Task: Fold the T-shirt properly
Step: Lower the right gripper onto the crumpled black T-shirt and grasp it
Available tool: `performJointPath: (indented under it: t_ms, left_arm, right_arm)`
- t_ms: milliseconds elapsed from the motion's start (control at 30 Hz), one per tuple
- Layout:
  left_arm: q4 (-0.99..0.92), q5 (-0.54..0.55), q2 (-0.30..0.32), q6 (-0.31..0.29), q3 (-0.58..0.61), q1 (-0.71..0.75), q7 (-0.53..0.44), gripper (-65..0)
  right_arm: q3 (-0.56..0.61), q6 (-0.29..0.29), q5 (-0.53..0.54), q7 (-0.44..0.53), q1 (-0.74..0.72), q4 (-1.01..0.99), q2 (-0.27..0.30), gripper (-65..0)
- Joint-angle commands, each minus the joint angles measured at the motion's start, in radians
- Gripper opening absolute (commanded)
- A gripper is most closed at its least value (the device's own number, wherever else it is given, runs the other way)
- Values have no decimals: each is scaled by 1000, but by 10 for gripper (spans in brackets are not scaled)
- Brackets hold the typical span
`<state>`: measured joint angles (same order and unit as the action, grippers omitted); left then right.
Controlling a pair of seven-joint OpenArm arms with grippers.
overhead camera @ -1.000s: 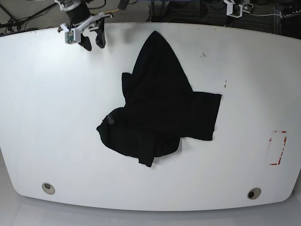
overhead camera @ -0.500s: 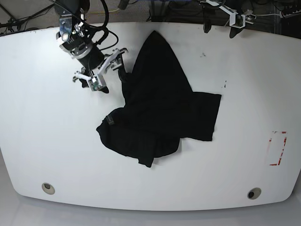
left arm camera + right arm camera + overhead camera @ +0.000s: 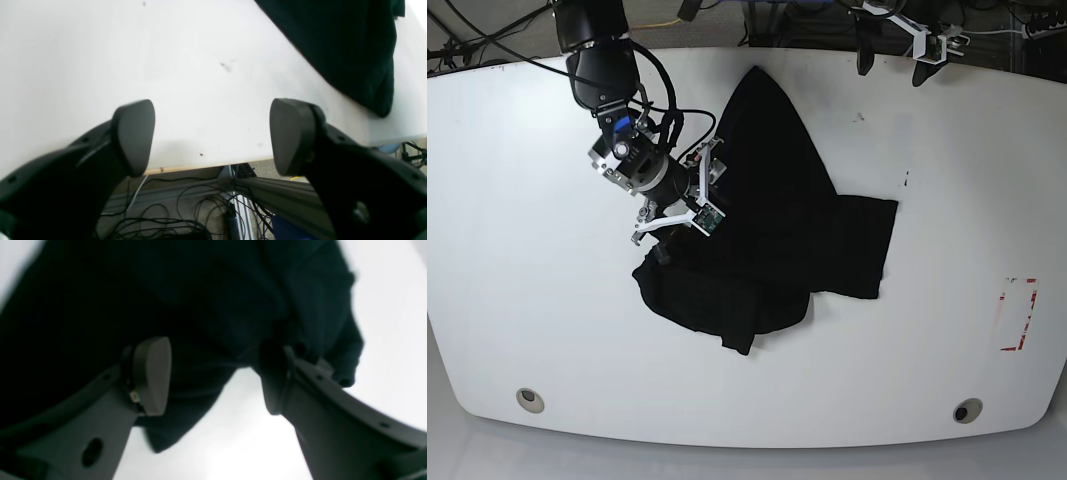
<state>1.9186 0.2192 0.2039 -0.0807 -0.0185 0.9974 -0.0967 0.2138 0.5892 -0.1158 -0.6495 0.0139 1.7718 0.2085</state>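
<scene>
The black T-shirt [image 3: 772,225] lies crumpled in the middle of the white table [image 3: 527,250], with a point toward the far edge and a flap out to the right. No print shows. My right gripper [image 3: 677,232] hovers open over the shirt's left edge. In the right wrist view the gripper [image 3: 213,376] has a wide gap between its fingers, and dark folds of the T-shirt [image 3: 200,300] lie just below. My left gripper [image 3: 892,62] is open above the far table edge, clear of the cloth. In the left wrist view this gripper [image 3: 211,136] holds nothing, and the T-shirt [image 3: 350,43] shows at top right.
A red taped rectangle [image 3: 1019,313] marks the table's right side. Two round holes [image 3: 528,399] [image 3: 967,411] sit near the front edge. Cables [image 3: 160,213] and a frame bar hang below the far edge.
My right arm has swung from the far left corner down onto the shirt's left edge, and its jaws have widened. The left gripper has barely moved at the far edge. The shirt has not moved.
</scene>
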Motion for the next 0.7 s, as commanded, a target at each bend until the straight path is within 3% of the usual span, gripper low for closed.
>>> performJointPath:
  t_ms: [0, 233, 667]
  left_arm:
    - [14, -4, 4, -3, -2, 11, -24, -150]
    - [-5, -116, -2, -3, 1, 10, -24, -150]
    - [-6, -128, 1, -3, 2, -30, -24, -150]
  right_arm:
    - [26, 8, -20, 26, -58, -42, 2, -254]
    - [51, 8, -28, 72, -145, -174, -16, -255]
    - [51, 8, -31, 129, -242, -332, -27, -257]
